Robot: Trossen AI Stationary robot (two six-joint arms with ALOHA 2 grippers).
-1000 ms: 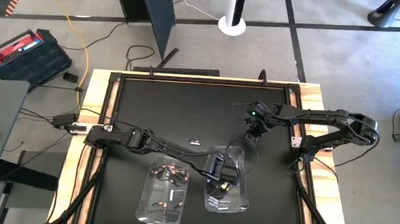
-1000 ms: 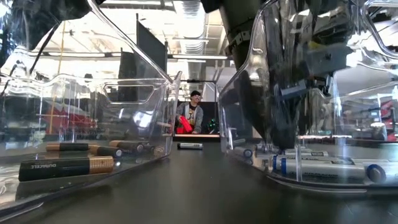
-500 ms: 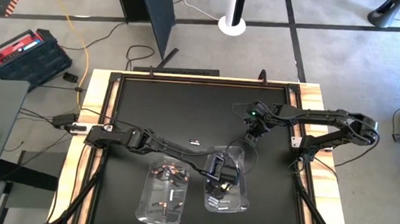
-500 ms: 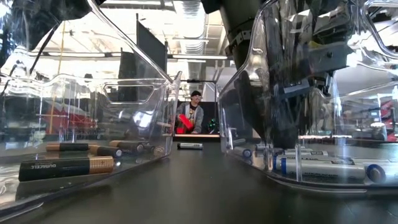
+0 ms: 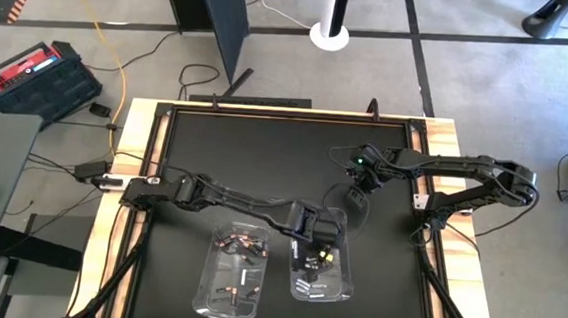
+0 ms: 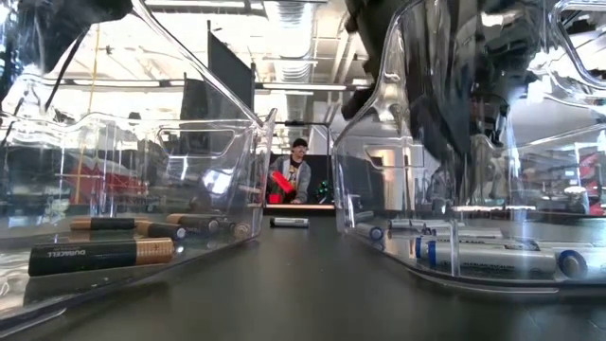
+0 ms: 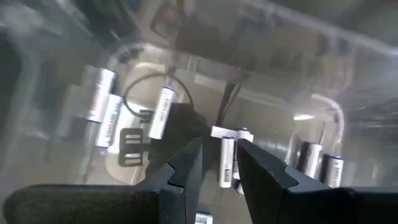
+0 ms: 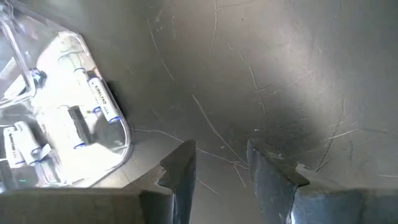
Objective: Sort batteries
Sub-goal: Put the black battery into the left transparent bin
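Batteries fill two clear bins at the near edge of the dark surface [image 5: 214, 154]: dark, copper-marked cells in the left bin [image 5: 234, 273], white cells in the right bin [image 5: 318, 272]. One stray battery [image 5: 275, 201] lies alone on the surface, its long axis running roughly nine to three o'clock in the high view.

The left gripper [image 5: 324, 250] hangs over the right bin's middle, its fingers parted and holding nothing; a white cell [image 7: 226, 160] lies in the bin just beyond them. From it, the stray lies toward ten o'clock, near. The right gripper [image 5: 360, 180] hovers above bare surface beyond the bins, fingers apart and empty; from it the stray lies toward eight o'clock, somewhat farther off. So the left arm looks slightly nearer.
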